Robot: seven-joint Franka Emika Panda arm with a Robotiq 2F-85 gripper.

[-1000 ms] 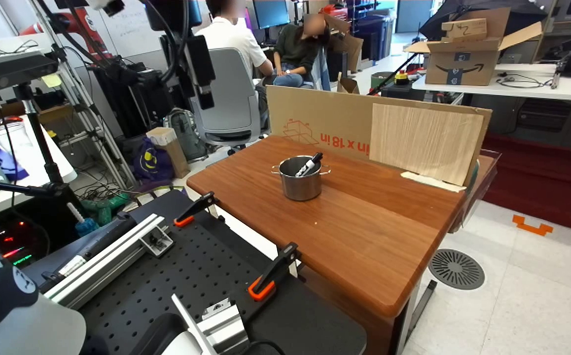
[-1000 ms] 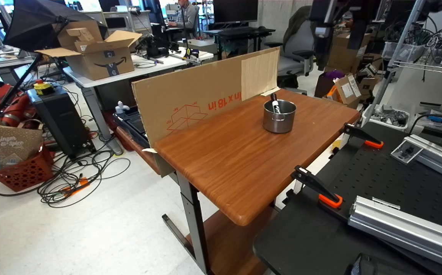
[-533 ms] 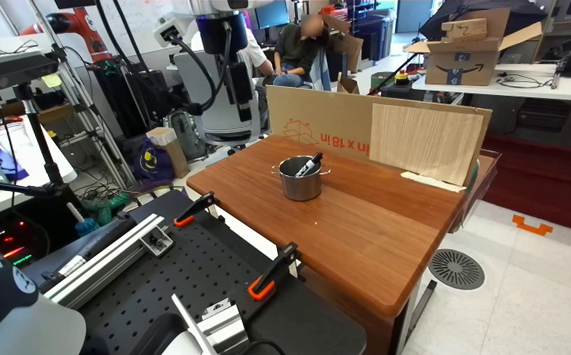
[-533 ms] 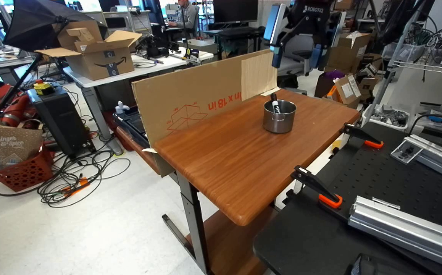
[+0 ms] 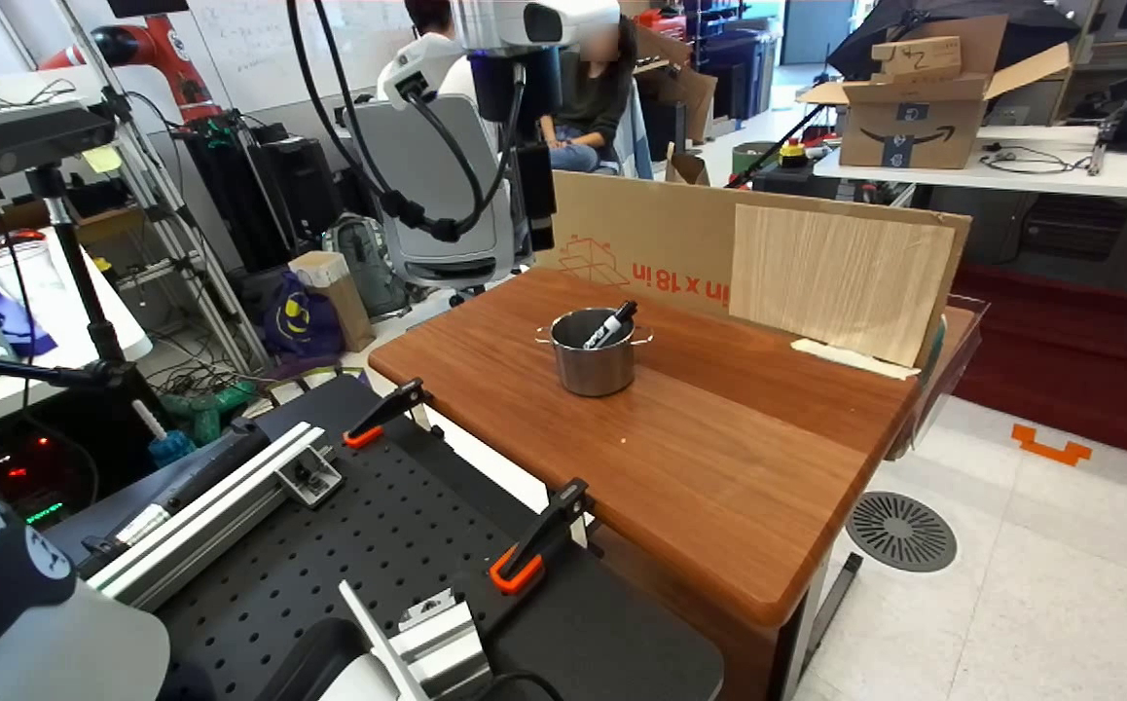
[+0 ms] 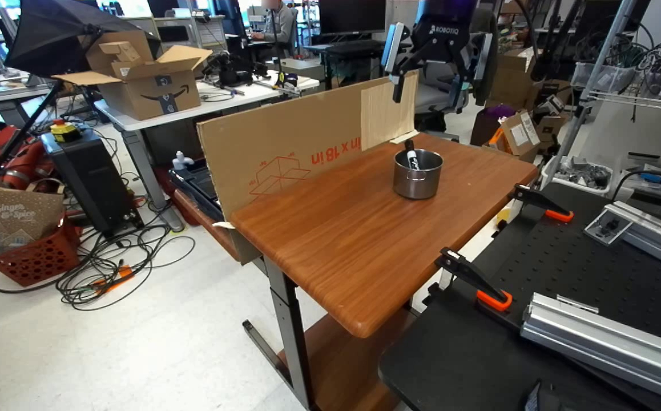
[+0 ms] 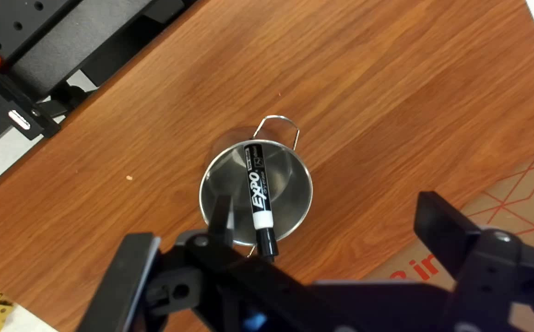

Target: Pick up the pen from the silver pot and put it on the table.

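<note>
Since the pen (image 7: 260,198) leans cap-up in the silver pot (image 5: 596,374), the gripper (image 6: 428,97) hangs spread apart, prob to grab that end

silver pot (image 5: 596,372) upright on reddish-brown table (image 5: 719,467)

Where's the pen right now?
In an exterior view, right of centre, the pen leans inside the silver pot on the table, one end poking above its rim, with the open gripper higher up in the picture.
</note>
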